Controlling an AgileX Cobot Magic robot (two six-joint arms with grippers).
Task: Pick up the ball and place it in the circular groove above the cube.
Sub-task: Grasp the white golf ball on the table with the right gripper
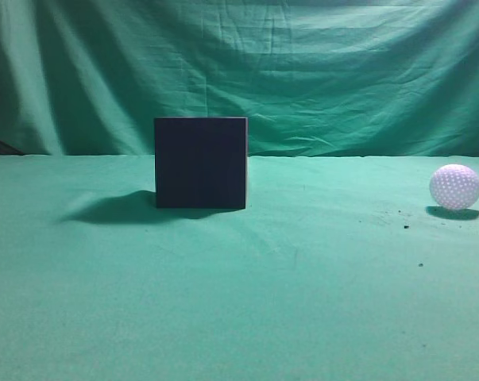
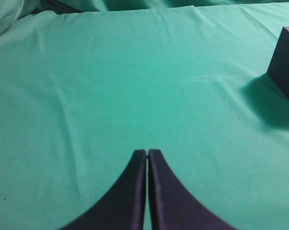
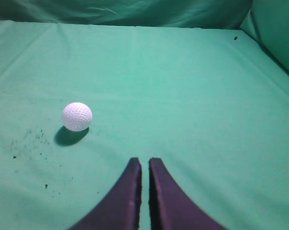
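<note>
The ball sits on the green cloth, ahead and off to the left of the right gripper, whose fingers are pressed together on nothing. The left gripper is closed too, with the cube far off to its right, well apart from the ball.

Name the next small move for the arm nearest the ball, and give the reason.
Probably open the right gripper and swing it left toward the ball. Its fingers look shut with nothing between them, and the ball lies free on the green cloth, ahead and left of the tips, far from the cube.
</note>
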